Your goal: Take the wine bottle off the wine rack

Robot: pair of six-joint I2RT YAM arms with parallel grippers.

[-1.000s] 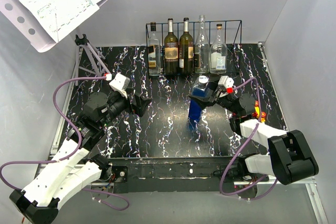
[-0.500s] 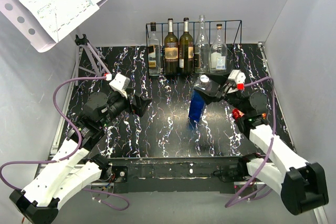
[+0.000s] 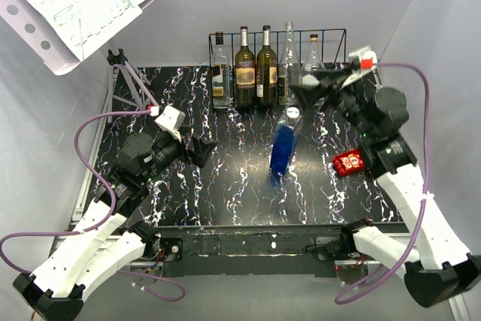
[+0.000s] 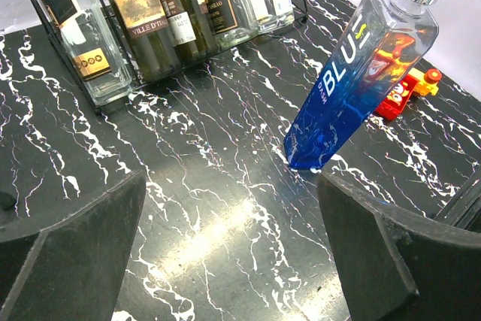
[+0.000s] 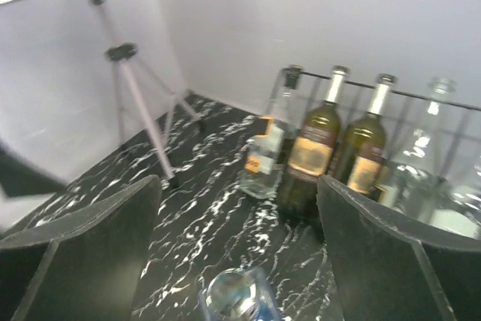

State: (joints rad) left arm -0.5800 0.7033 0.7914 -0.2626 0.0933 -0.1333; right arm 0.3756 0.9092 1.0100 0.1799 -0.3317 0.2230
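I see the blue bottle (image 3: 283,148) standing upright on the surface (image 3: 225,186), out of the rack (image 3: 331,32) and a little in front of it, touched by neither arm; its silver cap shows at the bottom edge of my right wrist view. The right gripper (image 3: 314,88) is raised above and to the right of that bottle, near the rack's right end, jaws spread wide with nothing between them; the left gripper (image 3: 201,149) is held well above the surface to the bottle's left, well apart from it, fingers likewise spread and empty. Five other bottles (image 3: 245,73) stand abreast in the rack by the back wall; a red toy (image 3: 349,162) lies right of the blue bottle; a tripod (image 3: 134,80) stands at the back left.
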